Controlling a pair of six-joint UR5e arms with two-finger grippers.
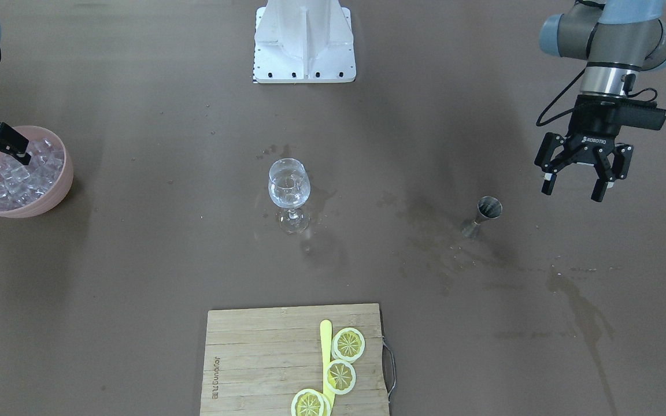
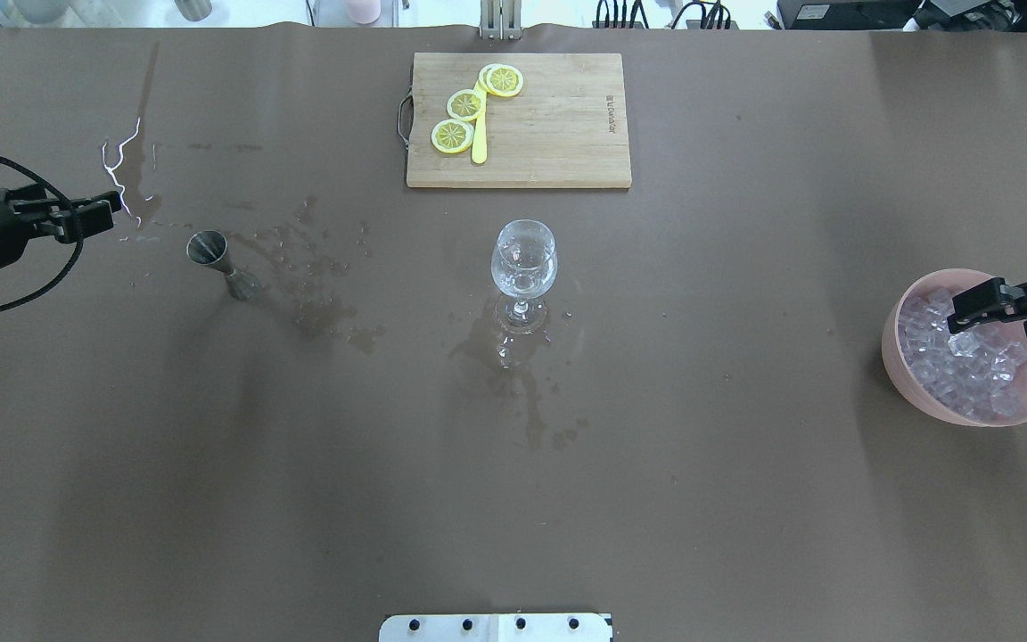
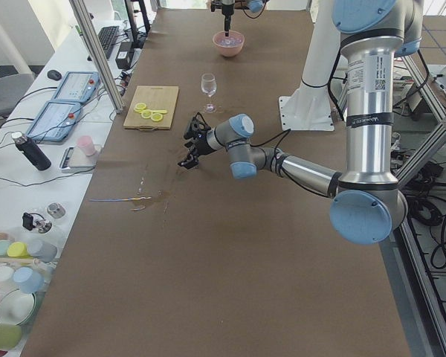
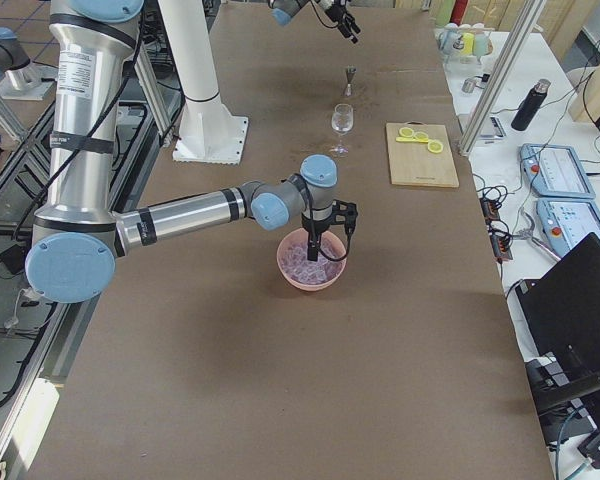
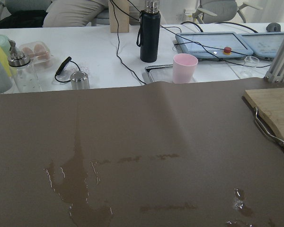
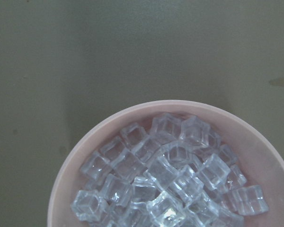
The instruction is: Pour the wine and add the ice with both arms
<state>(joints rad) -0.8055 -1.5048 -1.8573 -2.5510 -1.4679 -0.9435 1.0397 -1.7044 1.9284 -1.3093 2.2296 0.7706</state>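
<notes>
**A:** While the left claw (image 1: 574,189) hangs above the desk (image 1: 136,277) with its jaws spread and nothing between them, where does the right claw (image 2: 968,314) stand?

**B:** It points down over the pink bowl (image 1: 55,193), its tips just above the ice (image 6: 165,179). The fingers (image 1: 12,138) look parted, though the front view cuts one off at the edge.

**A:** And where is that ice?

**B:** Heaped in the bowl, at the desk's end on the robot's right, well apart from the wine glass (image 1: 289,185).

**A:** The wine (image 1: 288,199)?

**B:** A little clear liquid lies low in the glass, which stands upright mid-desk, between the robot's base (image 1: 304,40) and the cutting board (image 1: 263,358).

**A:** What is near the left claw?

**B:** A steel jigger (image 1: 483,215) stands upright on the desk near it, not touching it, with brownish wet stains (image 2: 317,303) spread around. Three lemon slices (image 1: 348,344) lie on the board's corner. The left wrist view shows the wet desk and a bit of the board's handle (image 5: 267,130).
</notes>
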